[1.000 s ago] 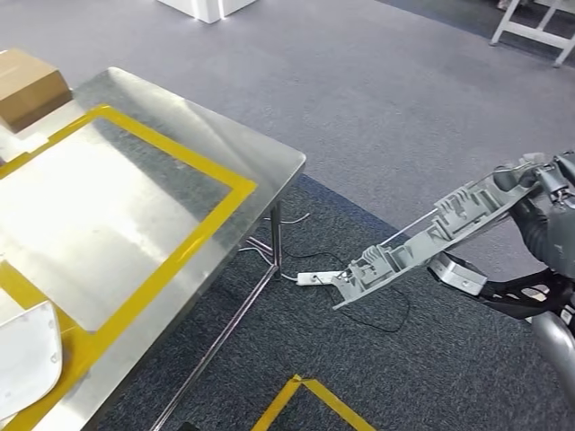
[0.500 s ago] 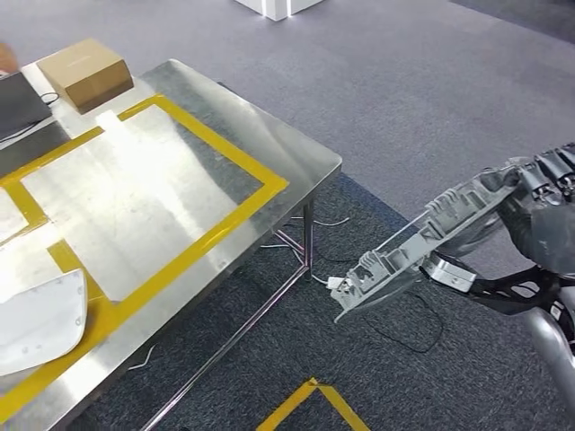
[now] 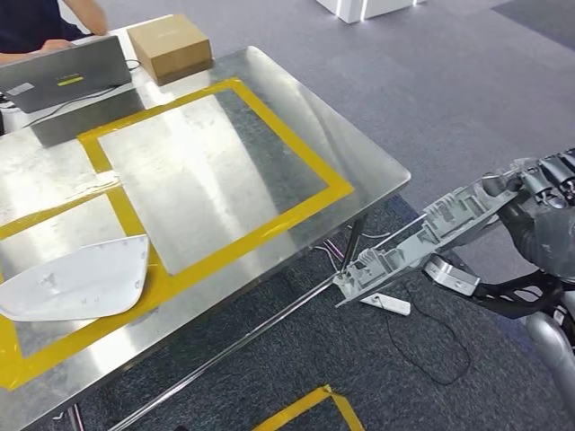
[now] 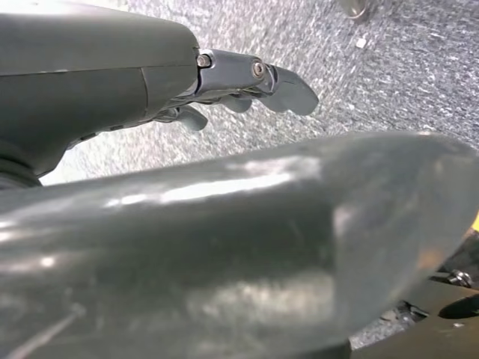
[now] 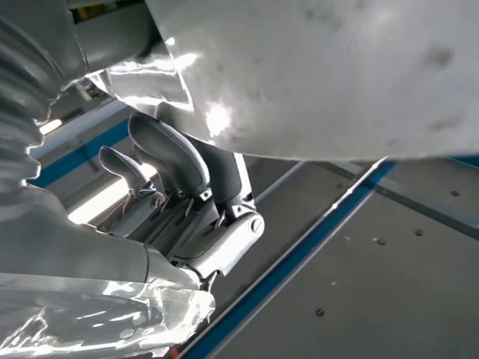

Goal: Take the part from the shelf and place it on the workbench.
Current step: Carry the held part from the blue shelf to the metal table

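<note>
Over the carpet at the right of the head view, right hand [image 3: 543, 211] grips the part [image 3: 420, 241] at its near end; the long grey part sticks out toward the workbench [image 3: 380, 162], its tip off the bench's near corner and not over the top. Versus a second ago the whole picture has shifted: camera swung, so more bench shows, plus a laptop [image 3: 65, 74], a cardboard box [image 3: 170, 45] and a person's arm [image 3: 81, 13] at the far end. Part's pose in the hand looks the same. White panel [image 3: 78, 278] lies on the yellow tape frame [image 3: 271, 224]. Open steel inside the big taped rectangle. Power strip [image 3: 385, 303] and cables on the floor under the tip. Left hand [image 4: 248, 82]: fingers extended over carpet, nothing in them.
</note>
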Tool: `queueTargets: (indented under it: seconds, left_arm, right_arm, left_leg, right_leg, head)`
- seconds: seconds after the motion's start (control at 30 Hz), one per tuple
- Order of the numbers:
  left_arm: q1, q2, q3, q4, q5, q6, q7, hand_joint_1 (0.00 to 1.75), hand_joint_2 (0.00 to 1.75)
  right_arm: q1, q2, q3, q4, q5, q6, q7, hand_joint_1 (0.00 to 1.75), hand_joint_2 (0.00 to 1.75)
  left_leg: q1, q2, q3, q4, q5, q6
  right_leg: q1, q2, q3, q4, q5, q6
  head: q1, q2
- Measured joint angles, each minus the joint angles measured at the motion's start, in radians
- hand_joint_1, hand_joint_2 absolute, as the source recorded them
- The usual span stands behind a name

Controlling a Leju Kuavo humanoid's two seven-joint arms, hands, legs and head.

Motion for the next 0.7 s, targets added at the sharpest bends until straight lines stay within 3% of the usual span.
queueTargets:
  seconds: [0.07,0.1,0.17,0.23,0.3,0.37,0.4,0.47,0.5,0.57,0.6,0.63,0.7]
  left_arm:
    - [-0.001,0.000,0.000,0.000,-0.002,-0.001,0.001,0.00,0.00]
    - [0.000,0.000,0.001,0.000,-0.003,-0.002,0.002,0.00,0.00]
    - [0.001,0.001,0.001,0.000,-0.007,-0.003,0.004,0.00,0.00]
    - [0.000,0.002,0.001,0.000,-0.009,-0.004,0.005,0.00,0.00]
    - [0.001,0.003,0.001,0.000,-0.009,-0.005,0.005,0.00,0.00]
    - [0.005,0.003,0.001,-0.001,-0.009,-0.005,0.005,0.00,0.00]
    - [0.008,0.003,0.001,-0.001,-0.009,-0.005,0.005,0.00,0.00]
    - [0.007,0.003,0.001,-0.001,-0.010,-0.005,0.005,0.00,0.00]
    - [0.005,0.002,0.001,-0.001,-0.011,-0.005,0.005,0.00,0.00]
    - [0.002,0.002,0.001,-0.001,-0.013,-0.005,0.005,0.00,0.00]
    - [0.002,0.003,0.001,-0.001,-0.015,-0.005,0.005,0.00,0.00]
    - [0.003,0.003,0.001,-0.001,-0.018,-0.005,0.005,0.00,0.00]
    - [0.004,0.003,0.002,-0.001,-0.021,-0.005,0.006,0.00,0.00]
  right_arm:
    - [0.004,0.000,-0.001,0.001,-0.004,0.003,-0.001,1.75,1.75]
    - [0.006,0.000,-0.001,0.002,-0.006,0.004,-0.002,1.75,1.75]
    - [0.008,0.000,-0.001,0.003,-0.011,0.006,-0.003,1.75,1.75]
    - [0.009,0.000,-0.001,0.003,-0.014,0.008,-0.004,1.75,1.75]
    - [0.012,0.000,-0.001,0.004,-0.015,0.009,-0.005,1.75,1.75]
    - [0.013,-0.001,-0.001,0.005,-0.015,0.011,-0.005,1.75,1.75]
    - [0.013,-0.001,-0.001,0.005,-0.015,0.012,-0.006,1.75,1.75]
    - [0.012,-0.001,-0.001,0.005,-0.016,0.013,-0.007,1.75,1.75]
    - [0.013,-0.001,-0.001,0.005,-0.017,0.014,-0.007,1.75,1.75]
    - [0.015,-0.001,-0.001,0.005,-0.020,0.018,-0.009,1.75,1.75]
    - [0.016,-0.001,-0.001,0.005,-0.023,0.020,-0.010,1.75,1.75]
    - [0.017,-0.001,-0.001,0.005,-0.026,0.022,-0.011,1.75,1.75]
    - [0.018,-0.001,-0.001,0.005,-0.033,0.024,-0.012,1.75,1.75]
  left_leg:
    - [0.001,-0.027,0.000,0.000,0.000,0.001]
    - [0.002,-0.041,0.001,0.000,0.001,0.001]
    - [0.006,-0.070,0.003,0.002,0.001,-0.002]
    - [0.009,-0.098,0.000,0.008,0.002,-0.012]
    - [0.009,-0.122,-0.012,0.013,0.007,-0.025]
    - [0.012,-0.138,-0.021,0.012,0.013,-0.035]
    - [0.010,-0.126,-0.026,0.018,0.009,-0.040]
    - [0.006,-0.069,-0.057,0.081,-0.031,-0.050]
    - [0.005,-0.037,-0.086,0.142,-0.063,-0.054]
    - [0.008,-0.013,-0.144,0.264,-0.111,-0.057]
    - [0.008,-0.011,-0.156,0.288,-0.112,-0.056]
    - [0.008,-0.009,-0.148,0.275,-0.095,-0.053]
    - [0.002,0.017,-0.083,0.159,-0.034,-0.040]
  right_leg:
    - [-0.001,0.016,-0.059,0.113,-0.037,0.004]
    - [-0.002,0.018,-0.069,0.125,-0.029,0.006]
    - [-0.008,0.029,-0.033,0.036,0.038,0.010]
    - [-0.018,0.074,0.029,-0.093,0.088,0.014]
    - [-0.022,0.100,0.054,-0.144,0.093,0.007]
    - [-0.020,0.081,0.054,-0.145,0.095,-0.009]
    - [-0.020,0.070,0.055,-0.145,0.096,-0.016]
    - [-0.021,0.045,0.057,-0.147,0.097,-0.027]
    - [-0.019,0.032,0.058,-0.148,0.096,-0.032]
    - [-0.015,0.003,0.058,-0.147,0.094,-0.037]
    - [-0.013,-0.010,0.059,-0.147,0.093,-0.038]
    - [-0.012,-0.023,0.060,-0.147,0.093,-0.039]
    - [-0.008,-0.047,0.064,-0.148,0.089,-0.038]
  head:
    - [0.003,0.000]
    - [0.004,0.000]
    - [0.004,0.000]
    - [0.004,0.000]
    - [0.003,0.000]
    - [0.003,0.000]
    - [0.001,0.000]
    - [-0.006,0.000]
    - [-0.010,0.000]
    - [-0.011,0.000]
    - [-0.011,0.000]
    - [-0.011,0.000]
    - [-0.011,0.000]
